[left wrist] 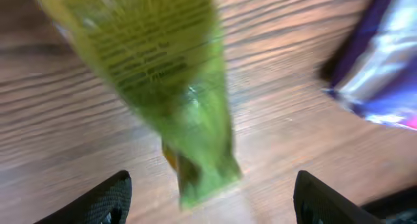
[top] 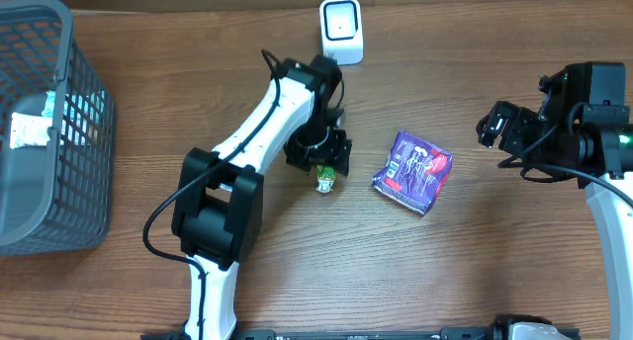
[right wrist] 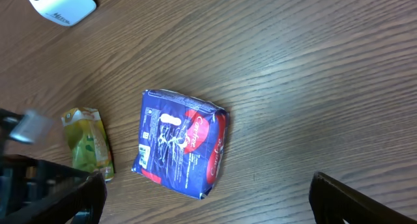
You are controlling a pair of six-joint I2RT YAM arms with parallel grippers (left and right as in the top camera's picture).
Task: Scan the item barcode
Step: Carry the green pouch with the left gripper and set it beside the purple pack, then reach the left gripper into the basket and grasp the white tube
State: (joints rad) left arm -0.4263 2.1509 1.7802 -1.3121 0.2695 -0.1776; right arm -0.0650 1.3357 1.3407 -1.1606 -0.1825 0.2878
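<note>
I had the left gripper (top: 318,160) low over the table with its fingers (left wrist: 98,199) spread wide and gripping nothing. The green pouch (left wrist: 176,87) lay between them, touching neither and blurred in the wrist view. The scanner (top: 341,29) stood beyond the hand, so I judged the pouch's barcode not yet presented. The purple packet (top: 413,170) lay just beside. My right gripper (top: 493,125) hung well clear, spread and empty, leaving room.

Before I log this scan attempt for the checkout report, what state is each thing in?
Left pincer: open, gripping nothing.
Green pouch: lying on the table, ungripped.
Purple packet: lying flat, untouched.
Right pincer: open, empty.
Scanner: standing upright, nothing before it.
Basket: upright, white slip inside.
</note>
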